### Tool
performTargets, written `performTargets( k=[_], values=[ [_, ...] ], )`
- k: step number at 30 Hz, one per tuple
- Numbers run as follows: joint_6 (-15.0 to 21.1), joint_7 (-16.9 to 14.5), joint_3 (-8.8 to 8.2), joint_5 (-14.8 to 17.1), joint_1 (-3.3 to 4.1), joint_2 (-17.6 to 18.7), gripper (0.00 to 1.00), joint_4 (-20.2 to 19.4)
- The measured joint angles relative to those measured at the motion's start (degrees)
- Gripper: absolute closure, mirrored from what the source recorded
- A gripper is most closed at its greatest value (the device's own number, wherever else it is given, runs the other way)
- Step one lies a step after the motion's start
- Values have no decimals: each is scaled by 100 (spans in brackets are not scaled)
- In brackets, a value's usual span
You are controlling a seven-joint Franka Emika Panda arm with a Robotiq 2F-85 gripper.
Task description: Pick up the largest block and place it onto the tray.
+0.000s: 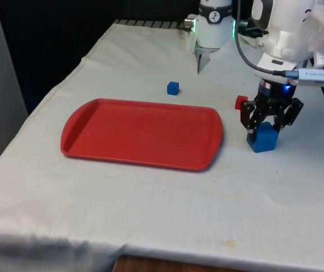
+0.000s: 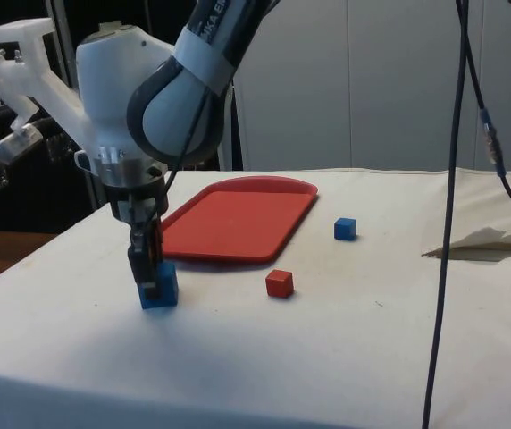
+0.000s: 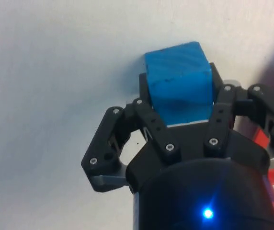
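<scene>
You are at the grasp step: the black two-finger claw (image 1: pixel 270 126) stands low over the large blue cube-shaped block (image 1: pixel 262 137), its fingers (image 3: pixel 152 123) down along two opposite faces of that block and closed in against them, as the wrist view shows, so the claw looks to have hold of the block and nothing else. The block sits directly under the claw, and from the side view it appears to rest on the white cloth-covered table (image 1: pixel 150 204); you cannot tell for certain whether it has left the cloth. Your next move, as you judge it, calls for a straight lift high enough to clear a raised rim, then a carry sideways to the tray and a lowering onto its flat. Just beside the claw, close behind it, lies the small red cube (image 1: pixel 241 102); keep the lift vertical so you do not knock it. Beside the claw, toward the front view's left, lies the flat red plastic tray (image 1: pixel 142 134) with rounded corners, and nothing is in it. Farther off, beyond the tray, sits the small blue cube (image 1: pixel 173 88), well apart from the claw.
</scene>
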Motion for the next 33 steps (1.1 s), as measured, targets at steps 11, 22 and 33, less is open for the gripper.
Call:
performTargets(
  k=[11,22,33],
  values=[
    [17,11,0,-6,-6,0,100,6],
    [-160,69,-29,-34,-6,-304,100,17],
    [-458,69,-74,-40,-6,-670,100,11]
  ],
)
